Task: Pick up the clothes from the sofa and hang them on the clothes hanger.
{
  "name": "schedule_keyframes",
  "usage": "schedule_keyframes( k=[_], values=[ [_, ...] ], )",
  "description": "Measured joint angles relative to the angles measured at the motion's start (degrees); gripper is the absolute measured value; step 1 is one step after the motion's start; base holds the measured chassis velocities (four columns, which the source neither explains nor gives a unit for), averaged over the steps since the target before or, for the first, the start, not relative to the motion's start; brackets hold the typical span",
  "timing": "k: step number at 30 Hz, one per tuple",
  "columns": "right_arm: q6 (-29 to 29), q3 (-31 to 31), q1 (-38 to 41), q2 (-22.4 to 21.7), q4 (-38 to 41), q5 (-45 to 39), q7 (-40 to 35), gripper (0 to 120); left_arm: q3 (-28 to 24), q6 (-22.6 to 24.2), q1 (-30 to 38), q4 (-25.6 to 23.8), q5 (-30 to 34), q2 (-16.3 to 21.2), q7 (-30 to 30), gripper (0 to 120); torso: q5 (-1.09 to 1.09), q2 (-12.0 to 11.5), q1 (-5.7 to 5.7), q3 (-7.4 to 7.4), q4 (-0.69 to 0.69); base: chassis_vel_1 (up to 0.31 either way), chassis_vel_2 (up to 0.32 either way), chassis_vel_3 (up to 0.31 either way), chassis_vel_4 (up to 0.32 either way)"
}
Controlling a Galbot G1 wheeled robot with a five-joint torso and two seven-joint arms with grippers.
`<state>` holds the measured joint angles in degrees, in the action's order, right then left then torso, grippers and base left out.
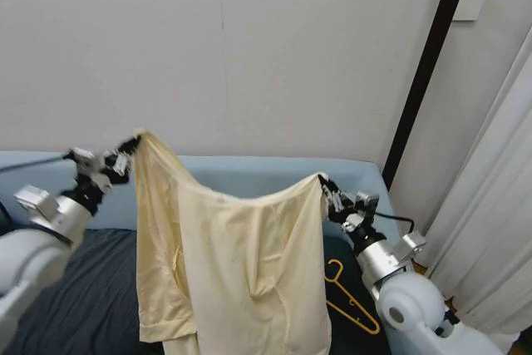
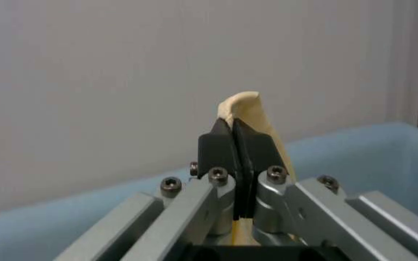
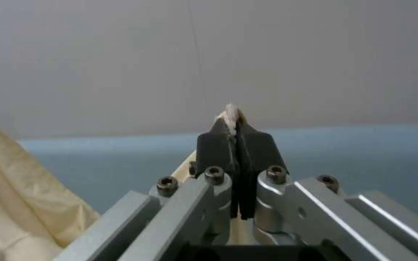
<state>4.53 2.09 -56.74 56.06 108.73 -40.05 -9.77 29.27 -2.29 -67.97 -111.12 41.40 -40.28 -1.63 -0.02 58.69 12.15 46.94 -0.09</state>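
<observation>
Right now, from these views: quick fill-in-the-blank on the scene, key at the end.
The shirt stretched between the left gripper and right gripper is pale ____.
Both grippers are ____ on its fabric.
The ____ gripper holds its end higher.
An orange ____ lies on the sofa near the right gripper.
Missing: yellow; shut; left; hanger.

Pale yellow shirt (image 1: pixel 241 263), blue sofa (image 1: pixel 249 176), orange hanger (image 1: pixel 353 301).

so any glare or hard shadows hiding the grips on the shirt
Head view: even light, no glare, only soft shadows in the shirt folds; left pincer and right pincer plainly lit at its top corners. Left wrist view: flat light, grip unshadowed. Right wrist view: the same.
</observation>
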Motion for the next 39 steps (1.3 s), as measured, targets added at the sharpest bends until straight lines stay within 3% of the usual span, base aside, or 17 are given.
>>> schedule_keyframes(
  k=[4,9,18,20,23,24,25,26,27,28,31,34,38,39],
  values=[
    [-3.60,-4.57,-0.63,1.11,-4.78,3.19,-3.12,0,-2.82,1.26,-2.85,0.92,-1.78,-3.19,-0.17,0,0.01,0.00,0.00,0.00,-0.01,0.000,0.000,0.000,0.000],
    [-7.95,-7.68,-0.25,2.96,-9.31,6.33,-5.39,0,-3.10,2.62,-4.64,2.58,-3.95,-4.37,-1.17,0,0.02,0.00,0.00,0.00,0.00,0.000,0.000,0.000,0.000],
    [-7.34,-9.13,1.27,5.44,-12.49,7.06,-5.25,3,-2.35,2.66,-4.46,5.29,-5.90,-4.63,-0.70,0,0.02,0.00,0.00,0.00,0.00,0.000,0.000,0.000,0.000],
    [-6.08,-9.30,1.41,5.74,-12.50,5.59,-4.35,16,-1.96,2.50,-4.19,6.19,-6.40,-4.63,-0.27,0,0.02,0.00,0.00,0.00,0.00,0.000,0.000,0.000,0.000],
    [-5.68,-9.31,1.41,5.80,-12.39,4.61,-4.00,19,-1.82,2.44,-4.12,6.54,-6.49,-4.63,-0.03,0,0.02,0.00,0.00,0.00,0.00,0.000,0.000,0.000,0.000],
    [-5.10,-9.08,1.14,5.68,-11.10,-0.02,-3.30,28,-1.45,2.23,-3.99,7.38,-6.51,-4.63,0.57,0,0.02,0.00,0.00,0.00,0.01,0.000,0.000,0.000,0.000],
    [-9.50,-6.36,0.35,4.68,-6.78,-12.29,-6.73,39,-1.00,1.83,-3.88,8.10,-6.48,-4.66,0.95,0,0.02,0.00,0.00,0.00,0.00,0.000,0.000,0.000,0.000],
    [-19.22,-3.43,0.31,3.58,-1.46,-21.38,-17.01,48,-0.76,1.54,-3.78,8.24,-6.45,-4.66,1.03,0,0.01,0.00,0.00,0.00,-0.01,0.000,0.000,0.000,0.000],
    [-24.85,-1.95,0.44,2.80,0.94,-25.29,-22.34,51,-0.64,1.36,-3.74,8.23,-6.42,-4.66,1.04,0,0.01,0.00,0.00,0.00,-0.01,0.000,0.000,0.000,0.000],
    [-24.85,-1.95,0.44,2.80,0.94,-25.29,-22.34,51,-0.64,1.36,-3.74,8.23,-6.42,-4.66,1.04,0,0.01,0.00,0.00,0.00,-0.01,0.000,0.000,0.000,0.000],
    [-35.98,1.62,0.63,-0.83,4.31,-30.95,-31.72,67,-0.30,1.08,-3.59,8.13,-6.37,-4.62,1.12,0,0.02,0.01,0.00,0.00,-0.01,0.000,0.000,0.000,0.000],
    [-39.72,2.28,1.27,-1.62,3.17,-30.75,-33.65,75,-0.21,0.98,-3.41,8.08,-6.32,-4.51,1.16,0,0.02,0.01,-0.01,0.00,0.00,0.000,0.000,0.000,0.000],
    [-44.80,0.57,2.79,-0.80,-5.98,-20.45,-28.89,93,-0.19,0.96,-3.39,6.98,-6.14,-4.32,1.26,0,0.03,0.00,0.00,0.00,-0.02,0.000,0.000,0.000,0.000],
    [-44.80,0.57,2.79,-0.80,-5.98,-20.45,-28.89,93,-0.19,0.96,-3.39,6.98,-6.14,-4.32,1.26,0,0.03,0.00,0.00,0.00,-0.02,0.000,0.000,0.000,0.000]
  ],
)
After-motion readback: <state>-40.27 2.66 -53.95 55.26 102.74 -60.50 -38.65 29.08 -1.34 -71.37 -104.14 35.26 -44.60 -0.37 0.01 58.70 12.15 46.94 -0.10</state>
